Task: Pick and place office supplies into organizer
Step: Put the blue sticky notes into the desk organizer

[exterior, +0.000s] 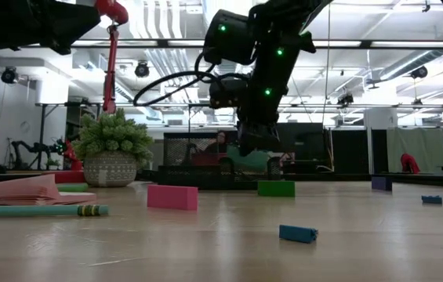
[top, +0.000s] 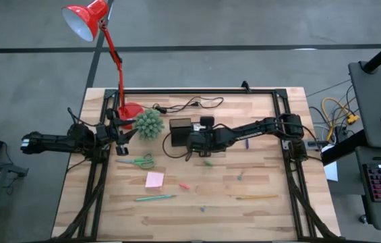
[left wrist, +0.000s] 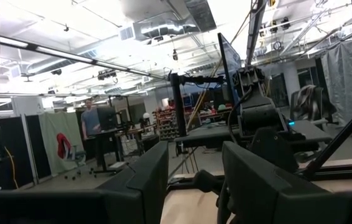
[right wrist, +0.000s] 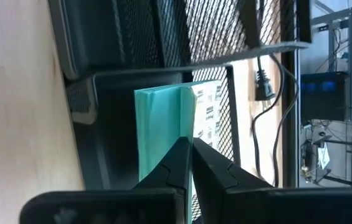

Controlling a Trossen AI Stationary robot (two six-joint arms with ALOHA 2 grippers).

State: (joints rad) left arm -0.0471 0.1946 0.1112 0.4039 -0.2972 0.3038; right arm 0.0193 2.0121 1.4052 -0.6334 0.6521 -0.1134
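A white-green patterned booklet [right wrist: 163, 130] is sitting pinched edge-on in the right gripper [right wrist: 191, 163], jaws nearly pressed together on it, hanging over the black mesh organizer [top: 181, 128] at mid-bench. The organizer's mesh walls are crowding close around it. The left gripper [left wrist: 191, 180] is waiting at the left edge, jaws spread. The booklet's lower end is hidden.

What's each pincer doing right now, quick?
Left pincer: open, empty, parked at the table's left edge.
Right pincer: closed on a green-white booklet over the organizer.

The organizer [top: 181, 137] sits mid-table, right of the plant [top: 149, 123]. Nearer lie the scissors [top: 137, 162], pad [top: 154, 179] and pen [top: 154, 198]; a stick [top: 256, 197] lies to the right.
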